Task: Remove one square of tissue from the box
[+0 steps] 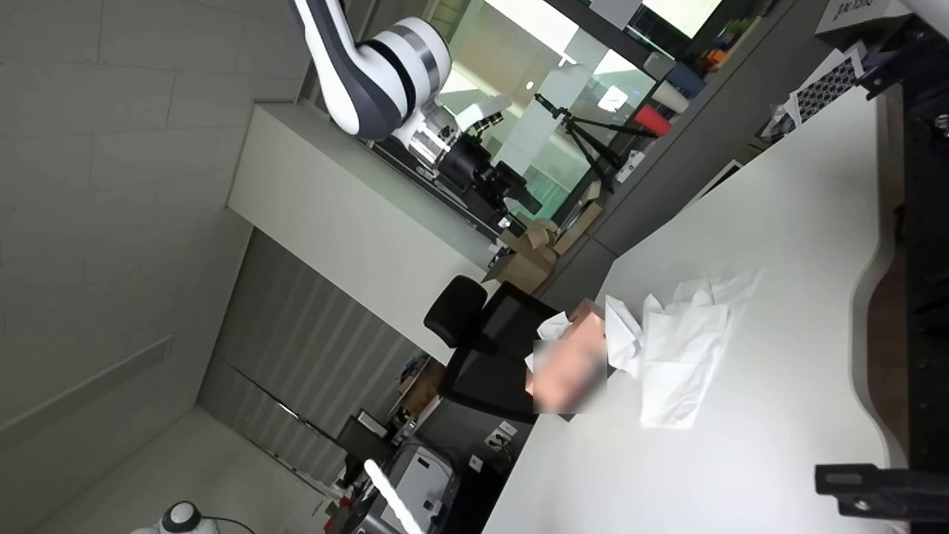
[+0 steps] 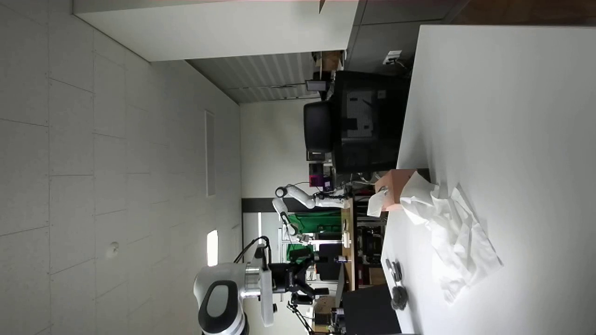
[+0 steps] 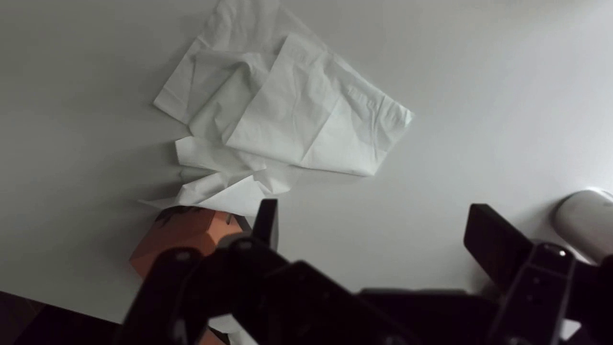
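The box [image 1: 589,326] is salmon-pink with dark markings and sits near the table edge. It shows in an exterior view [image 2: 401,181] and, partly behind a finger, in the wrist view [image 3: 179,230]; part is blurred out in an exterior view. A white tissue [image 2: 376,204] sticks out of its opening. Several crumpled white tissues [image 1: 678,363] lie on the table beside the box, also in an exterior view [image 2: 458,246] and the wrist view [image 3: 297,105]. My gripper [image 3: 373,213] is open and empty, raised above the table and apart from the box, in both exterior views [image 1: 521,211] [image 2: 321,277].
The white table [image 2: 512,116] has a black office chair [image 2: 368,121] at its edge. Small dark objects [image 2: 398,286] lie along the table edge. A pale rounded object [image 3: 586,223] stands at the right in the wrist view. A black bracket [image 1: 882,489] juts over the table.
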